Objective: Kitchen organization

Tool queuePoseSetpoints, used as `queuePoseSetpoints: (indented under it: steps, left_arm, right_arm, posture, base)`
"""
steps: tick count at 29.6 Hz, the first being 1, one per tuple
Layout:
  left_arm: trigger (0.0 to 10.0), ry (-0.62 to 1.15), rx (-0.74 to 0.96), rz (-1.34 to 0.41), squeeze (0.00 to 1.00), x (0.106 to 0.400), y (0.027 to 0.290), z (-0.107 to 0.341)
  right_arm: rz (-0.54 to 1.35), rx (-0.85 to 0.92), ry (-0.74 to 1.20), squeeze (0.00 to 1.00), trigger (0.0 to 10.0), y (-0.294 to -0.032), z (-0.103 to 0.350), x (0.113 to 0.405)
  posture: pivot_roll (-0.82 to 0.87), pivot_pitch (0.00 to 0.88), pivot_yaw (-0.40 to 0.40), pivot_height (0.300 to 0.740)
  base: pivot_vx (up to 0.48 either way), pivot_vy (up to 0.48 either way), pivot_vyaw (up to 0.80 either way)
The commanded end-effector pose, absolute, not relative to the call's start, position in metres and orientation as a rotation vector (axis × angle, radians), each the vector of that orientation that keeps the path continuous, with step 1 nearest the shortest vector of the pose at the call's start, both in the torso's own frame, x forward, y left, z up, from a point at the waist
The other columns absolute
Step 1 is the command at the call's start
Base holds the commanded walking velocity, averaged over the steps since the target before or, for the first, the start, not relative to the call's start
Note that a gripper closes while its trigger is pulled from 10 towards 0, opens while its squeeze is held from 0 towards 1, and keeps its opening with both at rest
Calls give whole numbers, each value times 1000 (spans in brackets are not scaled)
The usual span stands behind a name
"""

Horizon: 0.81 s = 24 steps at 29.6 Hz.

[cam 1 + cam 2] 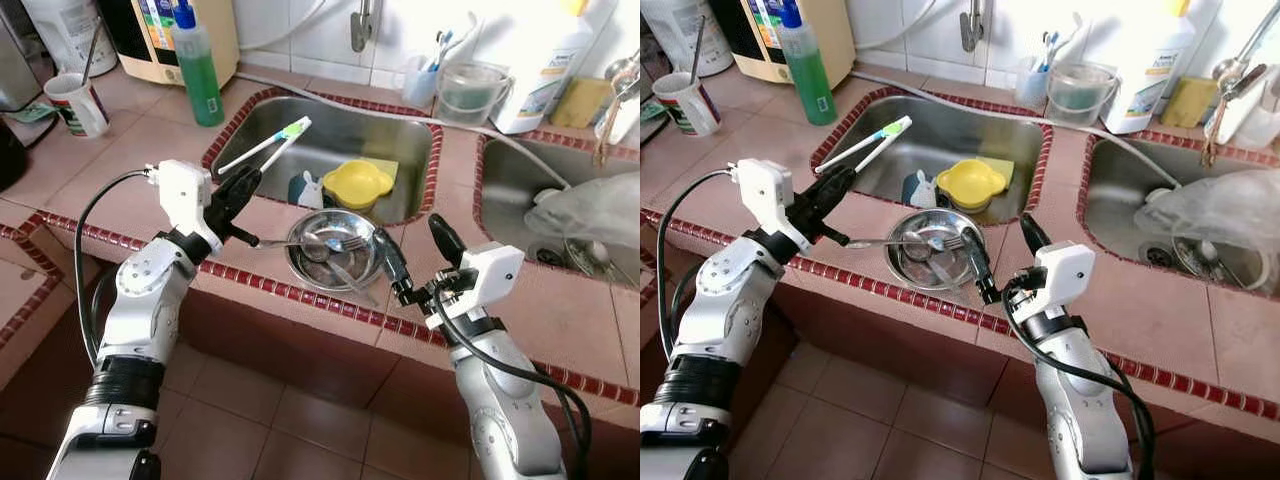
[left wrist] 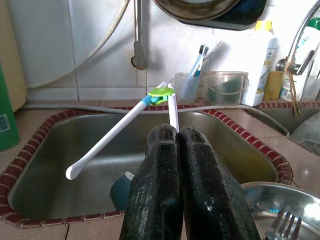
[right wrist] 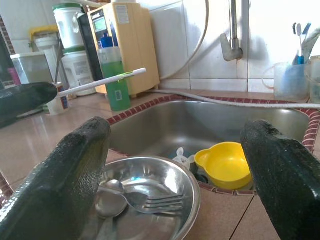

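Here, the left gripper (image 1: 243, 184) is holding white tongs (image 1: 265, 147) with its fingers pressed together on one leg, above the near-left rim of the sink (image 1: 330, 140). The right gripper (image 1: 416, 252) is hovering with fingers spread apart, just beside the steel bowl (image 1: 330, 250) sitting on the sink's front edge with a fork (image 3: 150, 202) and spoon (image 3: 111, 196) inside.

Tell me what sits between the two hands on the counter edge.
A steel bowl holding a fork and spoon lies between the left hand, shut on white tongs, and the open right hand, seen in both eye views.
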<state>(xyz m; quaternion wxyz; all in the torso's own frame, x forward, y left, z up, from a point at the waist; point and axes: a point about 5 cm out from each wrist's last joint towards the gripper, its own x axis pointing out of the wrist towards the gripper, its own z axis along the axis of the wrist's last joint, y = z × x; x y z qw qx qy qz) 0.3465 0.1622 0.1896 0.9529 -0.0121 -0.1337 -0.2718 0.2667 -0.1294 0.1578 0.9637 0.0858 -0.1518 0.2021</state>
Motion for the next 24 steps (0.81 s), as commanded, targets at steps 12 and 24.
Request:
queuePoseSetpoints:
  steps: [12,24]
  left_arm:
    - [10000,-258,2,-581,0,347,159,188]
    - [10000,-258,8,-597,0,349,156,189]
  right_arm:
    - [406,166,-303,0,10000,-131,155,266]
    - [406,164,-297,0,10000,-132,153,264]
  posture:
    - [-10,96,38,740]
    - [-16,88,42,740]
  base:
    - [307,0,0]
    - [311,0,0]
